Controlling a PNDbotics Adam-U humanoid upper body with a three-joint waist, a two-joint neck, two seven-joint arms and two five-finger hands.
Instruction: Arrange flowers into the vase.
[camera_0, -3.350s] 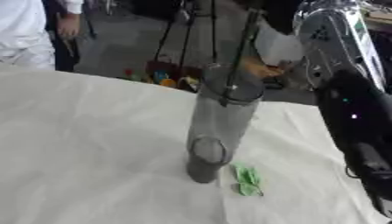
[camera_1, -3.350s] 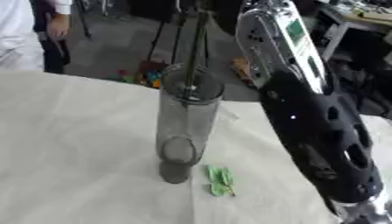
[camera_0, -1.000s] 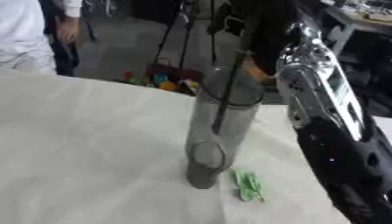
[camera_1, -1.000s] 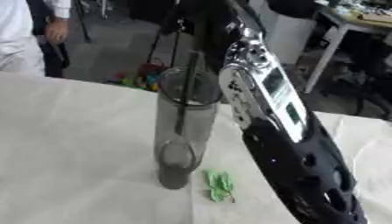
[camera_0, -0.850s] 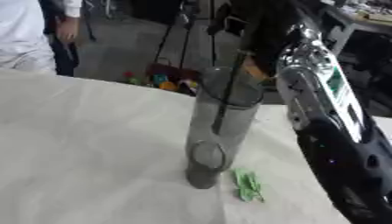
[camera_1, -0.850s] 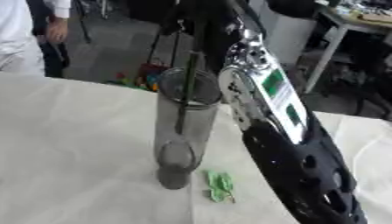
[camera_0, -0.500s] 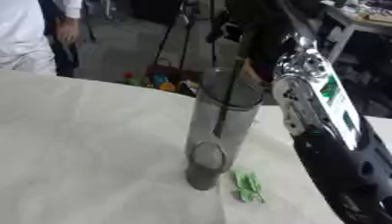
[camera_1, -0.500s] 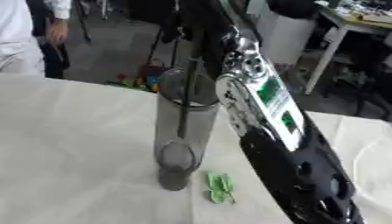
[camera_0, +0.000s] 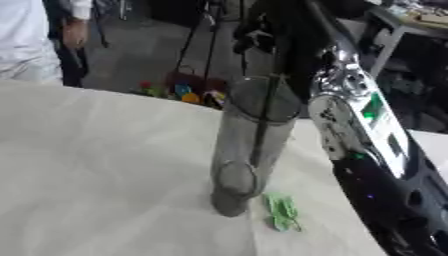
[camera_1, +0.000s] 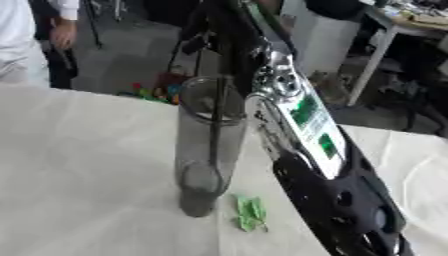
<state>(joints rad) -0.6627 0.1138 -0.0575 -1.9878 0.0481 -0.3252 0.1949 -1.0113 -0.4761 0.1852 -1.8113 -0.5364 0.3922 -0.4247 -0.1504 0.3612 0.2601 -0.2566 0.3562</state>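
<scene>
Right hand (camera_0: 262, 37) above vase (camera_0: 249, 150), apparently holding stem (camera_0: 265, 117), leaf (camera_0: 282, 212) beside

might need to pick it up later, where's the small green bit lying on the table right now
The small green bit lies flat on the white tablecloth, just right of the foot of the tall clear vase, between the vase and the robot's right arm.

A white-clothed table (camera_0: 96, 165) carries an upright vase (camera_0: 247, 150) and a green scrap (camera_0: 282, 212).

right arm (camera_1: 324, 165) | black casing at 5 o'clock | silver joint housing at 1 o'clock | green markings on silver panel | small round holes in black shell
</scene>
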